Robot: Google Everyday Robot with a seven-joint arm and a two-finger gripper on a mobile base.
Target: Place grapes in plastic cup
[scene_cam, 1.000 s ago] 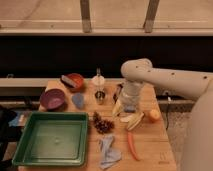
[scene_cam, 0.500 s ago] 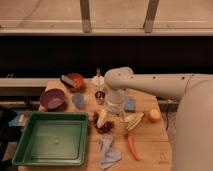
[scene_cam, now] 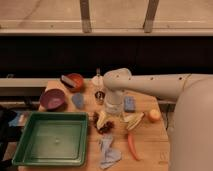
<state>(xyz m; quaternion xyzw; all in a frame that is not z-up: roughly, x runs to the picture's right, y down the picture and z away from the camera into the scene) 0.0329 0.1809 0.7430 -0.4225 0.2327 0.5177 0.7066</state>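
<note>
Camera view: my gripper (scene_cam: 102,119) low over grapes (scene_cam: 106,127), just right of green tray (scene_cam: 50,116); grip state I can't tell; plastic cup (scene_cam: 78,100) beyond tray's far-right corner.

- A green tray (scene_cam: 22,146) is set at the front left of the wooden table (scene_cam: 152,150).
- A purple bowl (scene_cam: 52,98) is placed just behind the tray; a red bowl (scene_cam: 75,81) is seen further back (something dark lies in it).
- A white bottle (scene_cam: 98,79) is stood at the back edge, with a small metal cup (scene_cam: 99,96) just in front of it (the gripper (scene_cam: 103,119) hangs low over the table, nearer than that cup).
- A blue sponge (scene_cam: 130,104) is laid flat right of centre.
- A banana (scene_cam: 134,120) and a round orange fruit (scene_cam: 154,115) are found side by side.
- A carrot (scene_cam: 132,146) and a crumpled blue-grey cloth (scene_cam: 107,152) are left near the front edge.
</note>
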